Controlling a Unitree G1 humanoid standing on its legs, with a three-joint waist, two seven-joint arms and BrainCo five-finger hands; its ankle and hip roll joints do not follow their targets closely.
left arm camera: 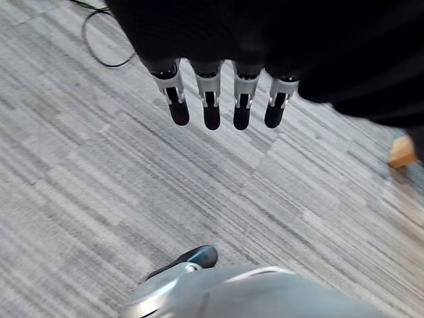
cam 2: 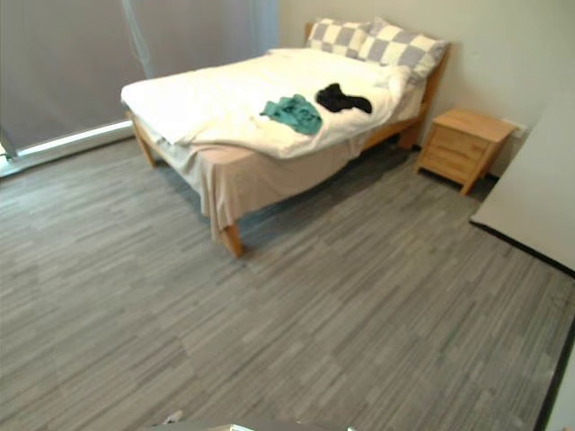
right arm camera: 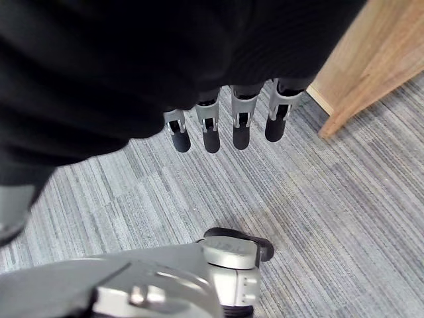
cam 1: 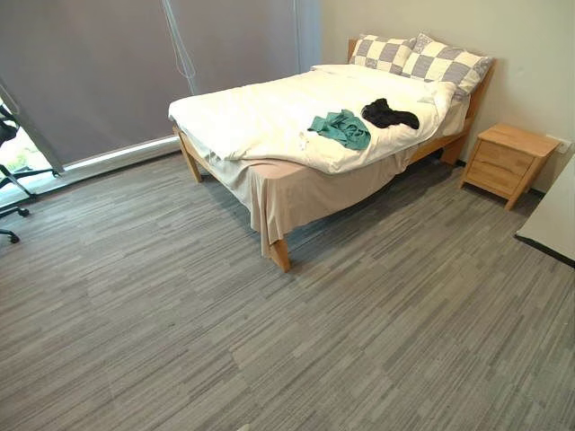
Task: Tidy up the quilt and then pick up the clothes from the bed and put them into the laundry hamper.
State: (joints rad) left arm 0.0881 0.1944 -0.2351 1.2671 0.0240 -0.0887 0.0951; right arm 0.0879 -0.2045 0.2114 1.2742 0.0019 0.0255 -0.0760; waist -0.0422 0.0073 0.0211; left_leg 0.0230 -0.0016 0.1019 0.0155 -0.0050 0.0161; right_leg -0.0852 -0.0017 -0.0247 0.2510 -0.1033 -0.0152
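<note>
A wooden bed [cam 1: 280,253] stands across the room, some way from me. A cream quilt [cam 1: 269,112] lies rumpled over it, with a beige sheet hanging off the near corner. On the quilt lie a green garment [cam 1: 341,128] and a black garment [cam 1: 389,114]. Two checked pillows [cam 1: 422,59] rest at the headboard. My left hand [left arm camera: 212,99] hangs over the grey floor with straight fingers and holds nothing. My right hand [right arm camera: 225,122] hangs the same way, fingers straight and empty.
A wooden nightstand [cam 1: 505,162] stands right of the bed by the wall. A white panel edge [cam 1: 552,220] juts in at the far right. An office chair [cam 1: 9,180] is at the left by the grey curtain [cam 1: 108,72]. Wooden furniture [right arm camera: 371,59] stands near my right hand.
</note>
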